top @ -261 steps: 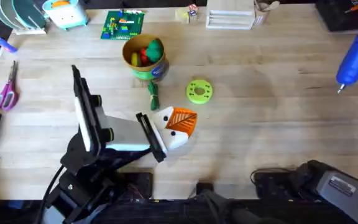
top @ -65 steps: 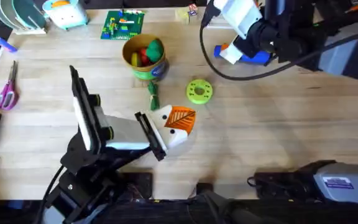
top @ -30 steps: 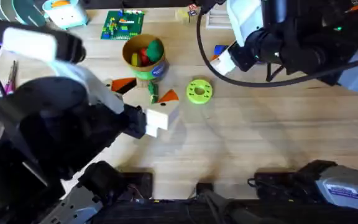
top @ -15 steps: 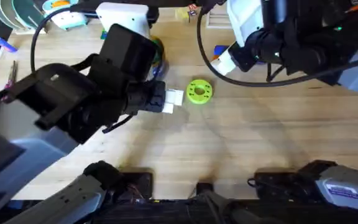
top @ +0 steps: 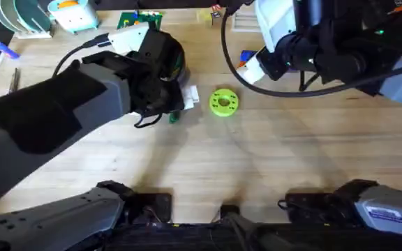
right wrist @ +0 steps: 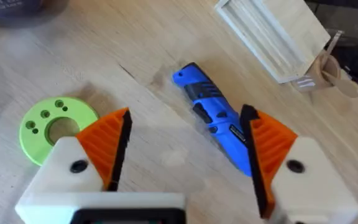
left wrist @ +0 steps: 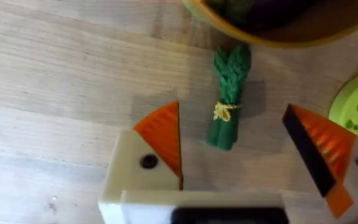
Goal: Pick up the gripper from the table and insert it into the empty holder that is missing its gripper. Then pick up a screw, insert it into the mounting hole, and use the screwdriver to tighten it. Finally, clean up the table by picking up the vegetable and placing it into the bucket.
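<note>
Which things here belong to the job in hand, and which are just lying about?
Part of the job:
- vegetable
- bucket
- screwdriver
- left gripper, open
- right gripper, open

Lying about:
- lime-green disc
- white wooden rack
- green brick plate

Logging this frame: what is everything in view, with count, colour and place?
vegetable: one, dark green, lying on the table by the bucket
bucket: one, yellow rim, beyond the vegetable
disc: one, lime green with holes, mid-table
screwdriver: one, blue, lying on the table at the back
building-block board: one, green, far edge
rack: one, white, near the screwdriver
table: one, light wood
left gripper: white with orange pads, jaws open astride the vegetable
right gripper: white with orange pads, jaws open above the screwdriver
</note>
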Controlling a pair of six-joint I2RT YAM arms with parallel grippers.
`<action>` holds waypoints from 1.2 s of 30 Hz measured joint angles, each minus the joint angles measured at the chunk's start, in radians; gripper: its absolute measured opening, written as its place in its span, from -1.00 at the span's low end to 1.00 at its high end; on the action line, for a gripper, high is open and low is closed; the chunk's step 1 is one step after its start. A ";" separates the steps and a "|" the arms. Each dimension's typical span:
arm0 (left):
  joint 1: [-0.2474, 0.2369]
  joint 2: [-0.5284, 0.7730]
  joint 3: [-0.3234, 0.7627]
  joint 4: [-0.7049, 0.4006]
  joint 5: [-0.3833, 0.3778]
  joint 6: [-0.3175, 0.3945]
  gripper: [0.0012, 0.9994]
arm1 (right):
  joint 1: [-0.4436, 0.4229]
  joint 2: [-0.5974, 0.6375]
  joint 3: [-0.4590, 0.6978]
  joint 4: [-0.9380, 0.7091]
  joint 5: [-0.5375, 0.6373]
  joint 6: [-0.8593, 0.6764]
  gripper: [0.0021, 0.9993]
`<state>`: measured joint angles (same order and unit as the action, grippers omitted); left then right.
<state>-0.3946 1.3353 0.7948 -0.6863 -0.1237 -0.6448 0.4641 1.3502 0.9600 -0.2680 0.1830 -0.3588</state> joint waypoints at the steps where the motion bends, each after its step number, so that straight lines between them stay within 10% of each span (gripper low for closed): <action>1: 0.000 0.020 0.000 0.002 0.000 -0.002 0.98 | 0.000 0.000 0.000 0.000 0.000 0.000 0.98; 11: 0.000 0.133 0.000 0.054 0.000 -0.002 0.88 | 0.000 0.000 0.000 0.001 0.000 0.000 0.98; 19: 0.000 0.136 0.001 0.055 0.001 0.001 -0.94 | 0.000 0.000 0.000 0.002 0.000 0.000 0.98; 27: 0.000 0.130 0.125 -0.202 0.028 0.001 -0.97 | 0.000 0.000 0.000 0.002 0.000 0.000 0.98; 36: 0.000 0.075 0.609 -0.380 0.031 0.072 -0.97 | 0.000 0.000 0.000 0.002 0.000 0.000 0.98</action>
<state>-0.3946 1.4103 1.4035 -1.0659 -0.0931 -0.5725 0.4641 1.3502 0.9600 -0.2661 0.1829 -0.3587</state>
